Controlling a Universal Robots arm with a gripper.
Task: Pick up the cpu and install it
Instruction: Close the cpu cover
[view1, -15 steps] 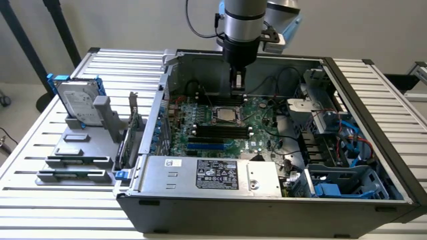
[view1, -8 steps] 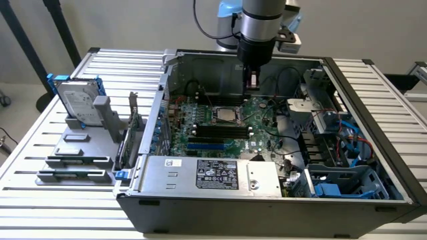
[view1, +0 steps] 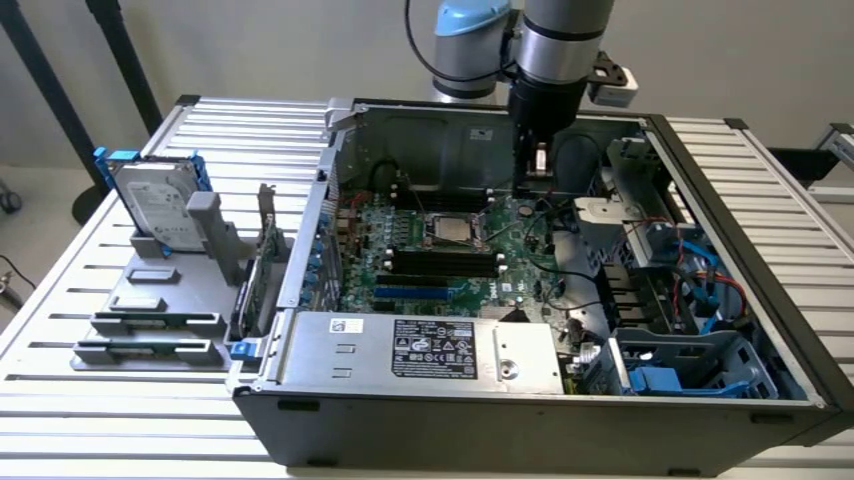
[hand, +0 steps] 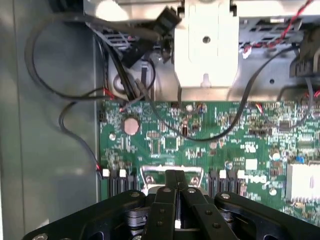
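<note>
1. desk (view1: 747, 180): pale slatted top that carries every item below.
2. computer case (view1: 534, 425): grey tower laid on its side in the middle of the desk, with its open side up.
3. power supply (view1: 427, 350): metal box with a black label, in the nearest part of the case.
4. blue caddy (view1: 661, 380): plastic, in the case's near corner on the exterior view's right.
5. fixture (view1: 220, 245): grey stepped holder on the desk, just beside the case on the exterior view's left.
6. sticks (view1: 147, 350): two, long and narrow, lying across the nearest steps of the fixture.
7. cpu (view1: 151, 273): small pale flat square lying in the socket on the motherboard. It is inside the case and well apart from the jaws.
8. hard drive (view1: 158, 208): silver with a blue bracket, standing tilted at the far end of the fixture.
9. motherboard (hand: 220, 135): green, flat on the case floor.
10. memory slots (view1: 441, 263): black, on the near side of the socket.
11. socket (view1: 454, 228): metal frame with a light square centre. The cpu fills it.
12. jaws: black, clenched tip to tip on themselves, hanging above the motherboard to the exterior view's right of the socket.
13. arm (view1: 561, 40): grey with a blue joint, descending vertically into the far half of the case.
14. white bracket (hand: 205, 45): sheet metal, past the motherboard's edge.
</note>
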